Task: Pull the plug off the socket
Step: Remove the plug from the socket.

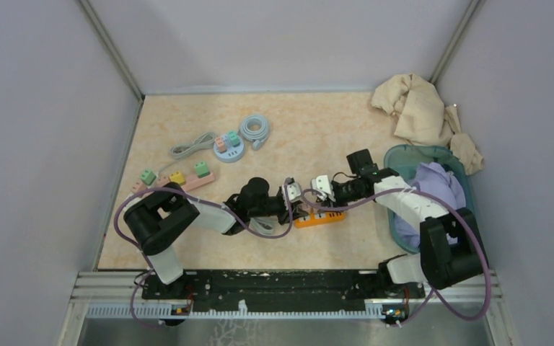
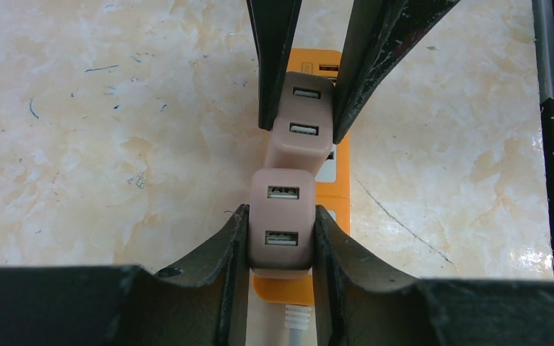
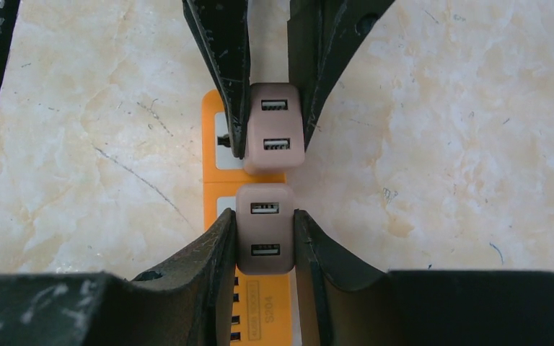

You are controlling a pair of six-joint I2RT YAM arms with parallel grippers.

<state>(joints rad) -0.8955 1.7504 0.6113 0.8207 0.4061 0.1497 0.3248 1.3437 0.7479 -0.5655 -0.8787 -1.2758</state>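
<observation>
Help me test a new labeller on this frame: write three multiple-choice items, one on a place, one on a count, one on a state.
1. Where does the orange power strip lie?
A. far back
B. in the middle, between the left gripper and the right gripper
C. far left

2. How many beige plugs sit on it?
A. one
B. two
C. three

3. What is the left gripper doing?
A. hanging open
B. shut on nothing
C. shut on a beige plug

Key:
1 B, the top view shows the strip between the two arms' tips.
2 B, both wrist views show two plugs in a row.
3 C, its fingers press both sides of the near plug.
</observation>
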